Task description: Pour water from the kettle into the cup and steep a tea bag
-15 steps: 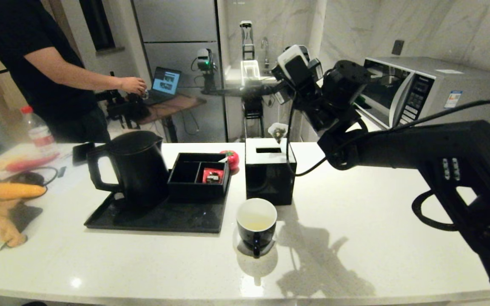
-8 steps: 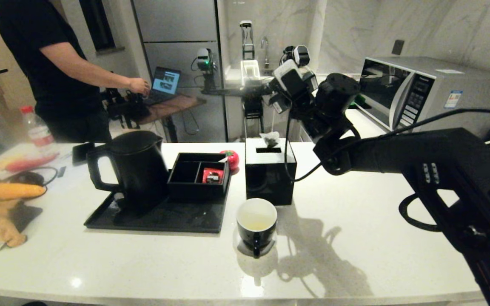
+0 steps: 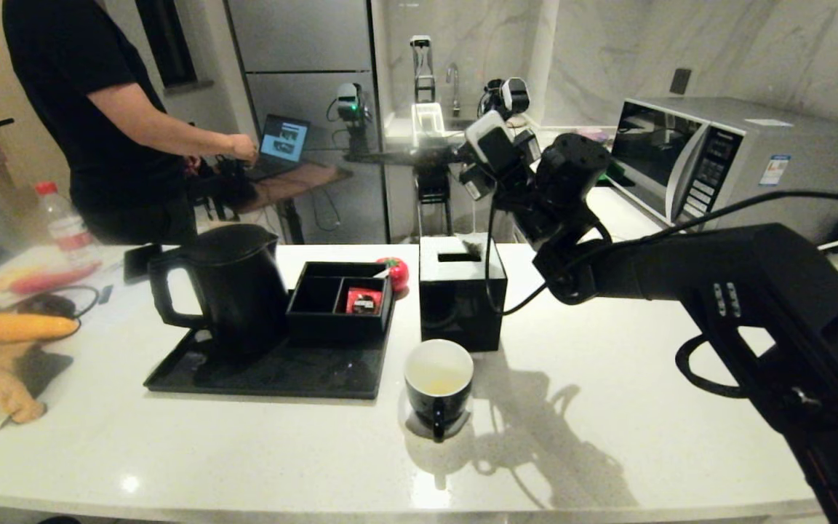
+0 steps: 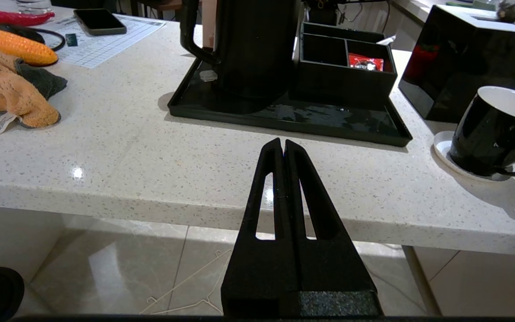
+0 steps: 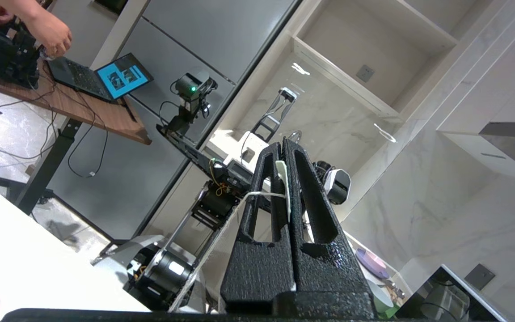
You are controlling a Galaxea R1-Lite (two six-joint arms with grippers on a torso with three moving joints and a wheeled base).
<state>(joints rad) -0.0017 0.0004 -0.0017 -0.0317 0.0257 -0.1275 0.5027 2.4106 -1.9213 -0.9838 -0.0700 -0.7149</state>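
Observation:
The black kettle [image 3: 224,285] stands on the black tray [image 3: 266,378] at the left. In front of the tissue box sits the black cup [image 3: 439,387], on a white coaster, with pale yellowish water [image 3: 437,381] in it. My right gripper [image 3: 468,161], raised behind and above the tissue box, is shut [image 5: 283,143] on the white paper tag [image 5: 283,179]; the string [image 5: 221,232] runs down from it. The tea bag [image 3: 471,239] hangs at the tissue box's top, also the tea bag [image 4: 513,8] seen from the left wrist. My left gripper [image 4: 283,142] is shut and empty, low at the counter's front edge.
The black tissue box [image 3: 461,295] stands right behind the cup. A black compartment box [image 3: 339,302] on the tray holds a red packet [image 3: 364,300]. A microwave [image 3: 717,160] is at the back right. Cloth [image 4: 11,96], corn and a bottle lie far left; a person stands behind.
My right gripper has moved left and down with the tag, and the tea bag has dropped from above the tissue box to its top. The person at the back has shifted.

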